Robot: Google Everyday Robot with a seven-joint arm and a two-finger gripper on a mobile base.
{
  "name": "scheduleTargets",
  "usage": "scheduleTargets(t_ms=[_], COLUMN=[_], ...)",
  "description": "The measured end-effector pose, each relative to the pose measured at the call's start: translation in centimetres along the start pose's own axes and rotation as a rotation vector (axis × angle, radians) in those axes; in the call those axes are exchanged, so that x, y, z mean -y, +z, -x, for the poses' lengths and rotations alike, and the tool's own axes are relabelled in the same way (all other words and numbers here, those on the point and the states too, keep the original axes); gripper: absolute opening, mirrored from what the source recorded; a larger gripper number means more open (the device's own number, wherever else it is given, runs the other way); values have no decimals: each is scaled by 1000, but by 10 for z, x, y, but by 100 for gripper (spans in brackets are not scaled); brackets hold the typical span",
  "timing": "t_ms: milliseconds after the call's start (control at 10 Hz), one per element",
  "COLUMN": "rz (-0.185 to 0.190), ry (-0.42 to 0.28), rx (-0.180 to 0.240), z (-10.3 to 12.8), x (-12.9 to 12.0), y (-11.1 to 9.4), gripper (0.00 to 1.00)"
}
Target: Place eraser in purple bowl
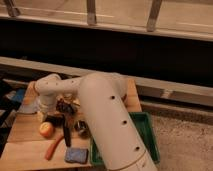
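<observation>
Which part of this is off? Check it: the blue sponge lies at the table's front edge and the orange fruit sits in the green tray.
The fruit's place is wrong. The camera view shows the orange fruit on the wooden table, not in the green tray. The blue sponge does lie at the front edge. The gripper hangs over the table behind the fruit.

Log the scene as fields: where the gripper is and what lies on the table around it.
gripper: low over the middle of the wooden table, at the end of the white arm
eraser: cannot make it out; possibly hidden under the gripper
purple bowl: cannot make it out in this view
orange fruit: on the table, nearer the front than the gripper
black-handled tool: lying between the fruit and the arm
blue sponge: at the table's front edge
green tray: on the table, partly hidden by the arm
</observation>
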Motion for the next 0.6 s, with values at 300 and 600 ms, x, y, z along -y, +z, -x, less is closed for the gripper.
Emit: scheduleTargets(t_ms=[300, 600], rz=[-7, 10], ry=[1, -13], rx=[8, 34], z=[1, 1], x=[-1, -4], y=[4, -1], gripper=[0, 0])
